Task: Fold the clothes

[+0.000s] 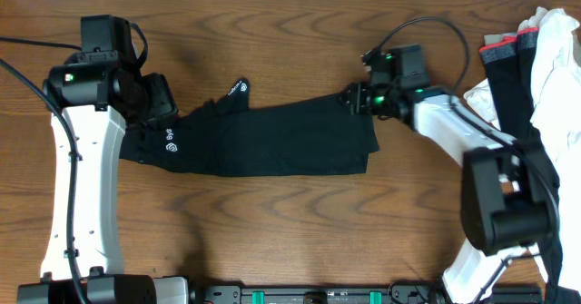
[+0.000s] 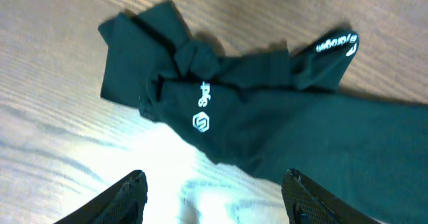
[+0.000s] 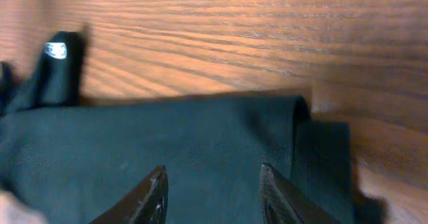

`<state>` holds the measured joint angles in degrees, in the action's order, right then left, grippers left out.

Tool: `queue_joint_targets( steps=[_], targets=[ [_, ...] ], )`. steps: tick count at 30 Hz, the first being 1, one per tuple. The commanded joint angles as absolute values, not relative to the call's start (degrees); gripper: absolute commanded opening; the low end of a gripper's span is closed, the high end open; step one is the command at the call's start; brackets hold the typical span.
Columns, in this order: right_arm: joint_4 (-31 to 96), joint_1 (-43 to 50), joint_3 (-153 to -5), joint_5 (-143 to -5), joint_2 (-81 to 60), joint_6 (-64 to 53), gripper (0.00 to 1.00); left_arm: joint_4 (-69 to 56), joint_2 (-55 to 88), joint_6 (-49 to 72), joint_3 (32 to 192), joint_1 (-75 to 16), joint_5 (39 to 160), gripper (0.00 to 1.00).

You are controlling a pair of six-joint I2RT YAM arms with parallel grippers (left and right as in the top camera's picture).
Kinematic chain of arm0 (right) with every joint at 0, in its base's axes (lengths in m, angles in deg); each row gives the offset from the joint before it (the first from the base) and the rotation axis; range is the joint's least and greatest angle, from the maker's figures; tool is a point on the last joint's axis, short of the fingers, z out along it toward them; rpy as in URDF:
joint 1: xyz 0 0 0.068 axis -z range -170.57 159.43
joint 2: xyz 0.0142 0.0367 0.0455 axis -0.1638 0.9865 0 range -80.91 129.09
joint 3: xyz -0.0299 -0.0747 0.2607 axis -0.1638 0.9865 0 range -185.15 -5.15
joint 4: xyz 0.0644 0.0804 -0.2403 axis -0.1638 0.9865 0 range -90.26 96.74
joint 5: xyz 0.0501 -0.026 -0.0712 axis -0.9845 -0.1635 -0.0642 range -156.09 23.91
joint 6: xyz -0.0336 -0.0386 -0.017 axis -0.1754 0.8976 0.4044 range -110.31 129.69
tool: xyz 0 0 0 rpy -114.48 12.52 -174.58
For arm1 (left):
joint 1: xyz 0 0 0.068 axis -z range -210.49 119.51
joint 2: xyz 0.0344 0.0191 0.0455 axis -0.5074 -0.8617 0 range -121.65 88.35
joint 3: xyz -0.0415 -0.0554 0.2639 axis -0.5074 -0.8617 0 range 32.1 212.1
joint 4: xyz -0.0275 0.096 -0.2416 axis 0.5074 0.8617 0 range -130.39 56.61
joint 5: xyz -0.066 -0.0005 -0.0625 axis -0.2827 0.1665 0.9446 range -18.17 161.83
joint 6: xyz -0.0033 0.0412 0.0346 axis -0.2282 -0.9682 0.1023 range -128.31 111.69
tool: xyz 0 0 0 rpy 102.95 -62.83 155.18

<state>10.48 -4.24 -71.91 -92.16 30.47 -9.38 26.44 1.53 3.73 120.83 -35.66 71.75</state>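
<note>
Black T-shirt (image 1: pixel 272 141) lies on desk (image 1: pixel 300 240) as long narrow band, stretched between both arms. Left end bunched, white logo (image 2: pixel 200 122) facing up; right end flat. Left tool (image 2: pixel 212 197) hovers by bunched end, fingers wide apart, nothing held. Right tool (image 3: pixel 210 197) over right edge, also spread, empty. One tool at each end, likely so band can fold across.

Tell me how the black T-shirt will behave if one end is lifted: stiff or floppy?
Probably floppy: the T-shirt lies in soft folds and bunches near its logo, so a lifted end would likely sag. Thin fabric suggests it is light. Pushed, it would probably wrinkle rather than slide.
</note>
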Motion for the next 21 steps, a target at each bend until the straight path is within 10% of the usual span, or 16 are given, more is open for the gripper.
queue_joint_targets(
  steps=[1,21],
  targets=[
    [8.71,-5.01,-71.84,-84.83,34.27,-14.52,0.43,27.66,1.9,3.83,121.22,-35.94,71.18,0.67],
    [2.65,-5.05,-71.89,-89.03,38.84,-14.95,0.35,28.36,1.9,3.81,121.22,-35.94,71.14,0.68]
  ],
)
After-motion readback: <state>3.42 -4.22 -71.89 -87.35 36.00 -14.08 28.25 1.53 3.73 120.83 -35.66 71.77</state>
